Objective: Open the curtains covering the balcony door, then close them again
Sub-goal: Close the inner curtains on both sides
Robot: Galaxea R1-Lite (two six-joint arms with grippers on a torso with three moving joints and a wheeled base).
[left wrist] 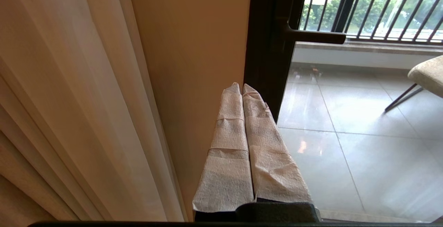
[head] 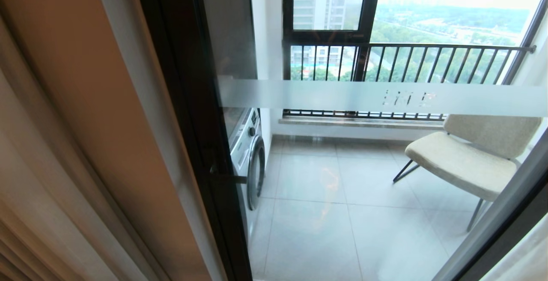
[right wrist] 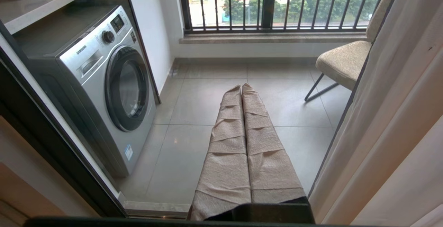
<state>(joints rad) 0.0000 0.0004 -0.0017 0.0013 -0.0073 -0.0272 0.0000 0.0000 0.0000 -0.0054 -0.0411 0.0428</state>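
The balcony door fills the head view: clear glass with a frosted white band, a dark frame and a small dark handle. The curtains are drawn aside. One pleated cream panel is bunched at the far left, and another shows at the lower right corner. Neither arm shows in the head view. My left gripper, fingers wrapped in beige tape, is shut and empty, pointing at the door frame beside the left curtain and below the handle. My right gripper is shut and empty too, with the right curtain beside it.
Behind the glass stand a silver washing machine on the left and a beige chair on the right, on a tiled floor. A barred railing fronts the far window. A tan wall strip separates the left curtain from the door frame.
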